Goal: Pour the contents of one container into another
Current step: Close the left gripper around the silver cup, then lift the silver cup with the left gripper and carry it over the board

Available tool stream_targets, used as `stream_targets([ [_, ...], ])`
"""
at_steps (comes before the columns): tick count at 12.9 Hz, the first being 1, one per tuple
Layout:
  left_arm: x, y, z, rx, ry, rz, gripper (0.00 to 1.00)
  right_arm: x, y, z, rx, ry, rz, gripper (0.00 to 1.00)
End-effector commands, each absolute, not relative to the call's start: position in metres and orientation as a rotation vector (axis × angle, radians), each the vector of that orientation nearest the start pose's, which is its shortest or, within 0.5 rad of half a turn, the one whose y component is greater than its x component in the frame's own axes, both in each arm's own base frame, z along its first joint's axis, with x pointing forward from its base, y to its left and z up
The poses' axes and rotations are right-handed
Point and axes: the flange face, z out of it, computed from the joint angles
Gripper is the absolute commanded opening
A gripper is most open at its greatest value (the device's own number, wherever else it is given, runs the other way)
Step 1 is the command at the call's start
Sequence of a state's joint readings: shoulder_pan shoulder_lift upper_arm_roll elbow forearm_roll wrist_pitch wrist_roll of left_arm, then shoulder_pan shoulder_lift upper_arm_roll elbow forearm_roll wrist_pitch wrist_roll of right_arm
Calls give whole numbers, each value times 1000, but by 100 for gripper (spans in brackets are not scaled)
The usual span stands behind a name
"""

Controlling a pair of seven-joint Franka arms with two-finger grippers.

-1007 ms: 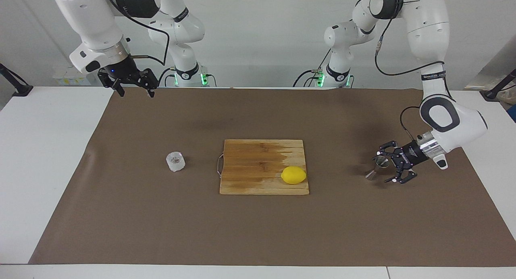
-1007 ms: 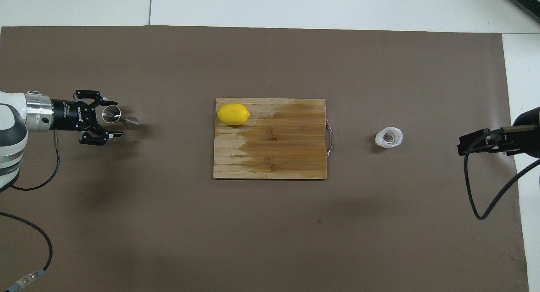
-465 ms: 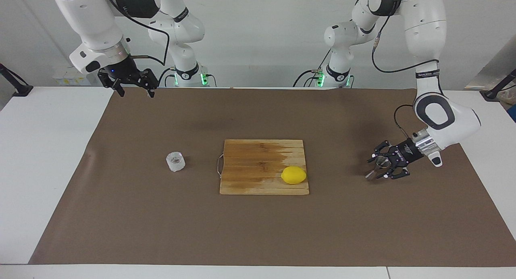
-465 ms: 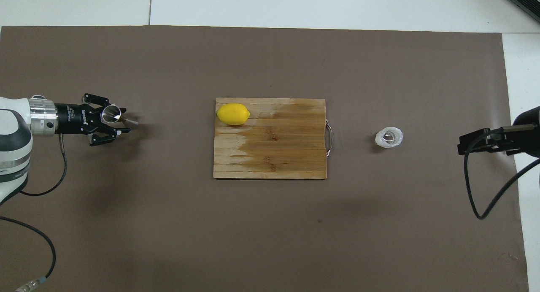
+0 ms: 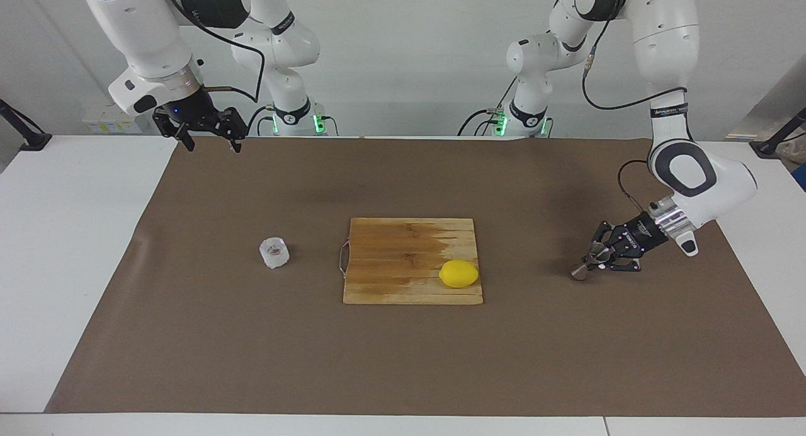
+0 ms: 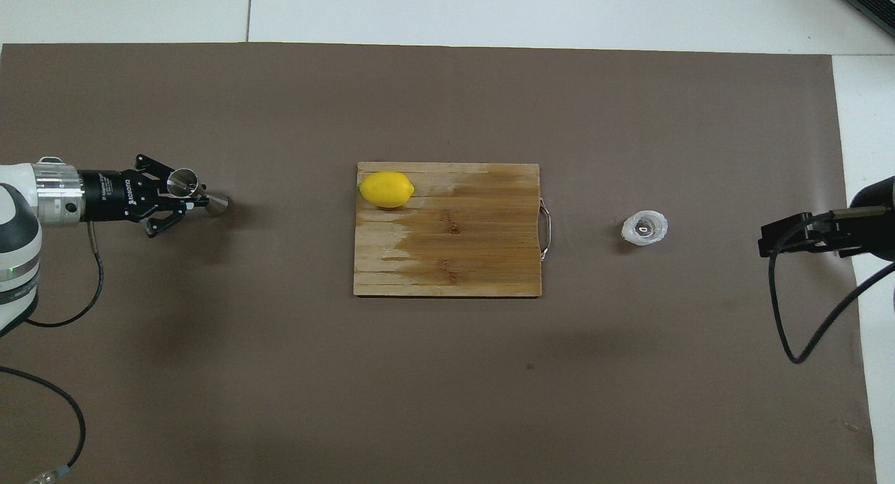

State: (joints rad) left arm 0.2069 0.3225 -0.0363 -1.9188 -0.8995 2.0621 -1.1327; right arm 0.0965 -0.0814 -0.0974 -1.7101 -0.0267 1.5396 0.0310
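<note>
- Left pincer (image 5: 597,261) at facing view's right, low over counter (image 5: 403,360), clamped on steel jigger (image 5: 585,266).
- Glass cup (image 5: 274,252) centre-left.
- Right pincer (image 5: 204,133) upper left, spread wide, waiting.

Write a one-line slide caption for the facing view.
Left gripper closes on small steel hourglass jigger; clear faceted glass cup stands beside wooden cutting board; right gripper waits.

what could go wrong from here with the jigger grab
The left hand is closed around the jigger near its narrow waist, and the jigger looks tilted; smooth steel could slip or swing as it lifts. The glass cup stands at the right arm's end, with the cutting board and lemon between them to clip. The right hand waits.
</note>
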Motion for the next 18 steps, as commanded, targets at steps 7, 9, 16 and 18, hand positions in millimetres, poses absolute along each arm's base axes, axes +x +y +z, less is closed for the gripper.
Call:
stream_targets([
  [7,547,-88,412,1574,1793,-719,0,524,-8,602,-3147,81,131,100],
  [9,547,-142,411,1552,1824,-645,0,524,-8,602,-3147,81,131,100],
  [16,534,-252,405,1250,1965,-647,0,524,-8,602,-3147,81,131,100],
  [18,531,-281,388,1209,1994,-632,0,524,-8,602,-3147,78,131,100],
])
